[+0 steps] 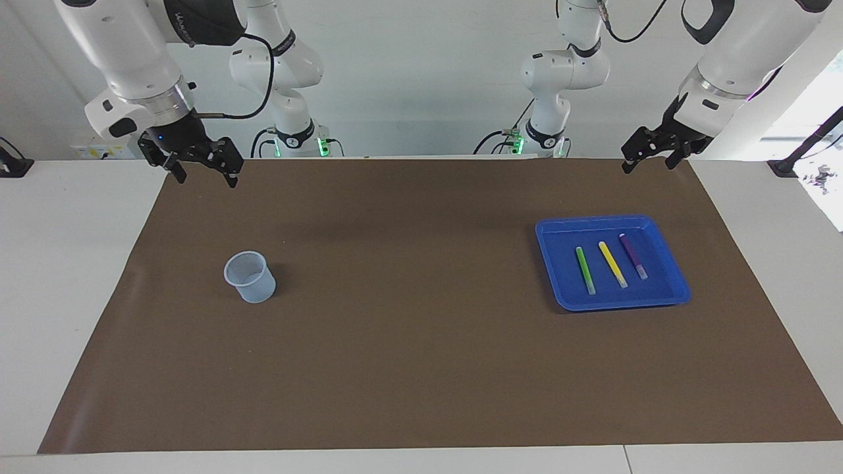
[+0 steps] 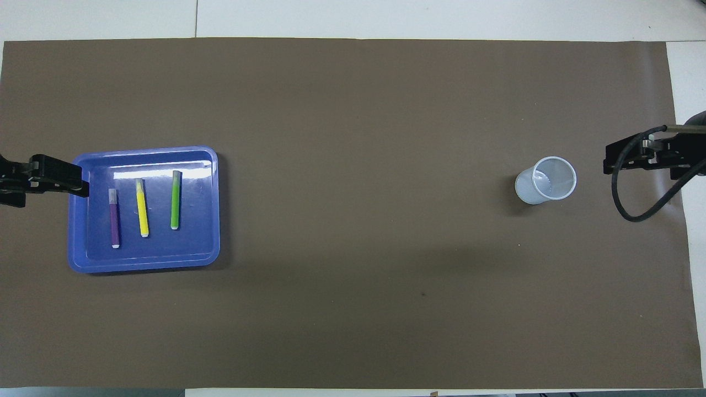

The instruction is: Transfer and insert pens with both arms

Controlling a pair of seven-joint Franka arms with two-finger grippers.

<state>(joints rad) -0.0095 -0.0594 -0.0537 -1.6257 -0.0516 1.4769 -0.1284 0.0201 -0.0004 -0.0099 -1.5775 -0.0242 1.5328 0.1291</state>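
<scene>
My left hand [image 1: 651, 160]: it hangs in the air over the brown mat at my left arm's end of the desk, fingers spread wide, holding nothing. In the overhead view its tip [image 2: 55, 176] shows just at the tray's rim.
My right hand [image 1: 203, 168]: it hangs over the mat at my right arm's end of the desk, fingers spread just as wide, also holding nothing. From overhead it [image 2: 634, 157] sits beside the cup, apart from it.
Blue tray [image 1: 672, 289]: it lies flat on the mat below my left hand.
Green pen [image 1: 585, 269]: it lies in the tray, the one of the three most distant from my left hand's side, toward the middle of the desk.
Yellow pen [image 1: 612, 263]: it lies in the tray between the green and the purple pen, touching neither.
Purple pen [image 1: 632, 255]: it lies in the tray, closest of the three to my left hand.
Pen layout: all three lie roughly parallel, side by side, with gaps between them, pale cap ends pointing away from the robots.
Clear plastic cup [image 1: 250, 276]: it stands upright on the mat, below my right hand, well apart from the tray.
Brown mat [image 1: 421, 368]: it covers most of the white desk [image 1: 66, 296].
</scene>
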